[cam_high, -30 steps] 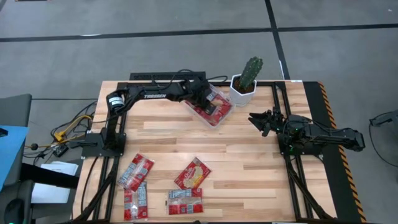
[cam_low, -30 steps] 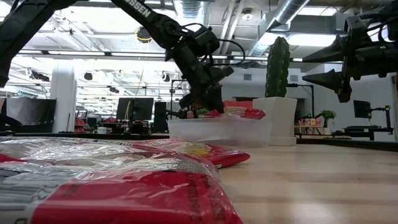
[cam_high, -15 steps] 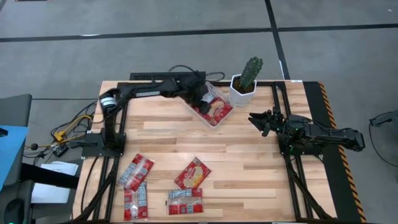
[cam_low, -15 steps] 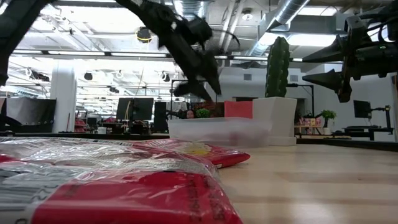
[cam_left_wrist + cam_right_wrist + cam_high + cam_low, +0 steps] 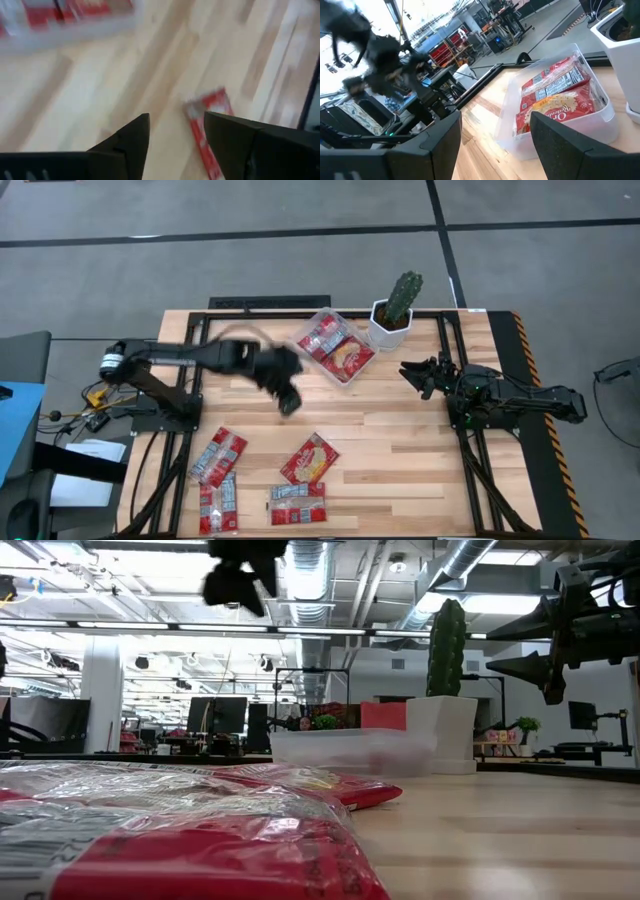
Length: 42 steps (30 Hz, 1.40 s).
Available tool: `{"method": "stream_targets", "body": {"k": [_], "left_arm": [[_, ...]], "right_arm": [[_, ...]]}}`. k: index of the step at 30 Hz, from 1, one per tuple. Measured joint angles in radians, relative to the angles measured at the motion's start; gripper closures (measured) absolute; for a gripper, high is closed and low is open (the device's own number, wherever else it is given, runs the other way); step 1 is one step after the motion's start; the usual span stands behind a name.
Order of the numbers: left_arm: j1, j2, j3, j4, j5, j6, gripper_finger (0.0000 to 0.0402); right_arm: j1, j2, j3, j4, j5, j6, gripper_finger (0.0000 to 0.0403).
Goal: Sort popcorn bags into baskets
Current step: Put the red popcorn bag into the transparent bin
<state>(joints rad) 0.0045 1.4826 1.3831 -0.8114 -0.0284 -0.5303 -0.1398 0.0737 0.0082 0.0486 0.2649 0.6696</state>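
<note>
Left wrist view shows the left tool (image 5: 172,137) spread and empty; motion blurs a popcorn bag (image 5: 207,127) beyond.

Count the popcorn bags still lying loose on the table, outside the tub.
4: one at the near-left, one below it by the edge, one mid-table, one at the near edge. Overlapping bags may hide more.

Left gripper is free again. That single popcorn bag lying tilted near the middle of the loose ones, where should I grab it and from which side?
Come straight down on the popcorn bag with the open left gripper and close across its narrow width, near the middle of its length. It lies flat on the table, slanted, with bare wood along both long edges, so turn the wrist to match the slant.
</note>
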Motion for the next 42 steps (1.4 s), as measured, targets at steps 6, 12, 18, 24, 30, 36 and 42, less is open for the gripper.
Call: {"method": "stream_targets", "body": {"k": [6, 12, 18, 24, 30, 36, 42], "left_arm": [[-0.193, -0.004, -0.171, 0.147, -0.107, -0.113, 0.0182], [-0.268, -0.004, -0.353, 0.41, -0.121, -0.222, 0.0151], [-0.309, -0.004, -0.487, 0.557, -0.238, -0.26, 0.015], [-0.343, 0.098, -0.503, 0.688, -0.246, -0.247, 0.0151], [-0.353, 0.204, -0.475, 0.744, -0.239, -0.226, 0.0151], [-0.366, 0.271, -0.475, 0.771, -0.211, -0.242, 0.0151], [-0.392, 0.343, -0.471, 0.813, -0.192, -0.28, 0.0151]], "right_arm": [[0.0, 0.0, 0.0, 0.0, -0.001, 0.004, 0.0143], [0.0, 0.0, 0.0, 0.0, -0.001, 0.004, 0.0143], [0.0, 0.0, 0.0, 0.0, -0.001, 0.004, 0.0143], [0.0, 0.0, 0.0, 0.0, 0.0, 0.004, 0.0143], [0.0, 0.007, 0.0, 0.0, -0.001, 0.004, 0.0143], [0.0, 0.007, 0.0, 0.0, -0.001, 0.004, 0.0143], [0.0, 0.007, 0.0, 0.0, -0.001, 0.003, 0.0143]]}}
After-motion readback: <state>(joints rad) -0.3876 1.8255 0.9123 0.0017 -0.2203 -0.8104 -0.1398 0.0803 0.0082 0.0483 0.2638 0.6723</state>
